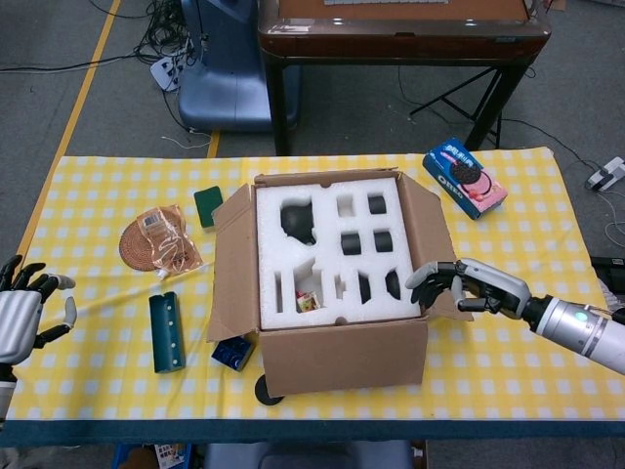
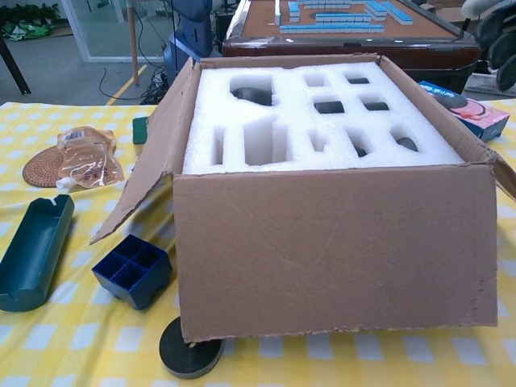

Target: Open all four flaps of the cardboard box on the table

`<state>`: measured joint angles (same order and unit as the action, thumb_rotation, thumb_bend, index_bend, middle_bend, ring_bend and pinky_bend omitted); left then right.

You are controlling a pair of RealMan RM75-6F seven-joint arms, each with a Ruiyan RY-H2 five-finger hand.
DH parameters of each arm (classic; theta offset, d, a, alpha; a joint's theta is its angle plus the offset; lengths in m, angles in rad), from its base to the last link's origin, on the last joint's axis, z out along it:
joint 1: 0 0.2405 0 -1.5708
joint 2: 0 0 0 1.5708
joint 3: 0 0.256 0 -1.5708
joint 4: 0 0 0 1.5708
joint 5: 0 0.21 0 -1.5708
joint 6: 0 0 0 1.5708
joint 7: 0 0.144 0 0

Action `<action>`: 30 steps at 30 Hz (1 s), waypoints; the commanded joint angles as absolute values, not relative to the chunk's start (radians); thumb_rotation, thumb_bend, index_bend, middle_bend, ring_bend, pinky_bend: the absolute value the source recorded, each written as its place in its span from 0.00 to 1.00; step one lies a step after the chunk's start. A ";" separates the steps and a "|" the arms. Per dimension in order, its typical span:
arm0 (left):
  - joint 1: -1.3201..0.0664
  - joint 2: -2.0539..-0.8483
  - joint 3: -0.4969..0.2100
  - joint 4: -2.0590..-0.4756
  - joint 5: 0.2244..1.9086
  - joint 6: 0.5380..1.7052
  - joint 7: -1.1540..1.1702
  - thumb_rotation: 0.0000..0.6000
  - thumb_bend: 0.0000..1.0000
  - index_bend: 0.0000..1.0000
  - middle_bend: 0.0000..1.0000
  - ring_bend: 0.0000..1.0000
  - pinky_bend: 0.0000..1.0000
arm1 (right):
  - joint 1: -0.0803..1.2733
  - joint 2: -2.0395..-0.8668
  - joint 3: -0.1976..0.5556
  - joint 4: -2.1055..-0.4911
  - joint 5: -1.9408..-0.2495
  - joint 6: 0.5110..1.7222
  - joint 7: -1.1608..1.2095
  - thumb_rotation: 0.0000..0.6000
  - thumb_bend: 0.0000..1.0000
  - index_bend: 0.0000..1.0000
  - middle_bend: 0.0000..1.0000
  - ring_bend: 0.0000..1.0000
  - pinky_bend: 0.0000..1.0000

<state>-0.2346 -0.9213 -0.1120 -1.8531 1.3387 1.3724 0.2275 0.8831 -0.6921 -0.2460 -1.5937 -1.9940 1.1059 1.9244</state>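
Cardboard box [image 1: 332,283]: four flaps folded out (one foam insert [image 1: 332,249]); left robot hand spread, right curled, both empty.

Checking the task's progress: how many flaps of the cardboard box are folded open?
4. The front flap hangs down the near side, the left flap and right flap splay outward, and the back flap shows only as a narrow strip behind the foam insert.

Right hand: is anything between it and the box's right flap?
Nothing visible does. The right hand is already at the right flap of the box, its fingers curled by that flap's near corner, with only bare tablecloth beneath.
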 commanded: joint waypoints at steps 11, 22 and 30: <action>-0.223 -0.946 -0.112 -1.812 1.306 1.373 0.200 0.37 0.56 0.42 0.37 0.17 0.00 | 0.540 -0.751 -0.135 -1.825 -1.564 1.209 0.703 1.00 0.72 0.19 0.20 0.21 0.27; -0.188 -0.978 -0.095 -1.772 1.304 1.404 0.188 0.37 0.56 0.38 0.32 0.15 0.00 | 0.322 -0.890 -0.105 -1.772 -1.504 1.439 0.256 1.00 0.70 0.19 0.19 0.21 0.26; -0.150 -1.002 -0.077 -1.759 1.333 1.454 0.180 0.38 0.56 0.38 0.31 0.15 0.00 | 0.240 -0.956 -0.078 -1.702 -1.504 1.513 0.178 1.00 0.70 0.18 0.19 0.21 0.25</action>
